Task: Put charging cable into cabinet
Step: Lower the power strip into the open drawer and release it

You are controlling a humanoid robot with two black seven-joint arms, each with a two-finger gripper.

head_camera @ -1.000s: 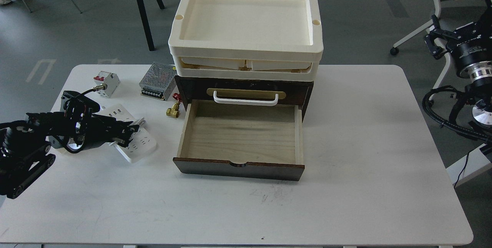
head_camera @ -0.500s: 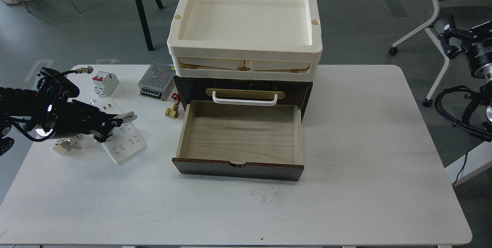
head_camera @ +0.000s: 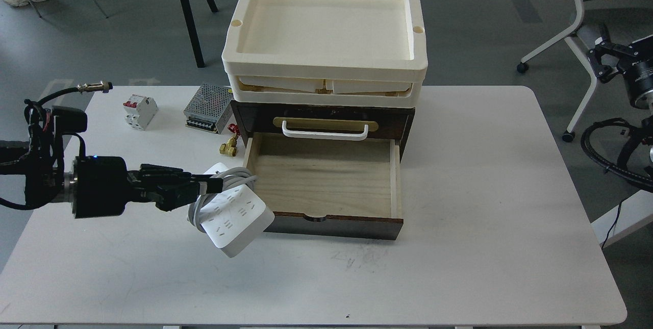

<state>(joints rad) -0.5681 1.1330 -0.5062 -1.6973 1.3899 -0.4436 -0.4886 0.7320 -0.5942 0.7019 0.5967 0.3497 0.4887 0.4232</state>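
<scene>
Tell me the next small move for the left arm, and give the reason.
Probably carry the charging cable further right until it is over the open drawer of the cabinet. The left gripper holds it lifted, overlapping only the drawer's front-left corner, and the drawer interior looks bare.

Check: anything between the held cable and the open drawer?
Nothing visible blocks it. The left gripper holds the cable at the front left corner of the drawer, which is pulled out and bare inside. The cable overlaps the drawer's left wall in view.
</scene>
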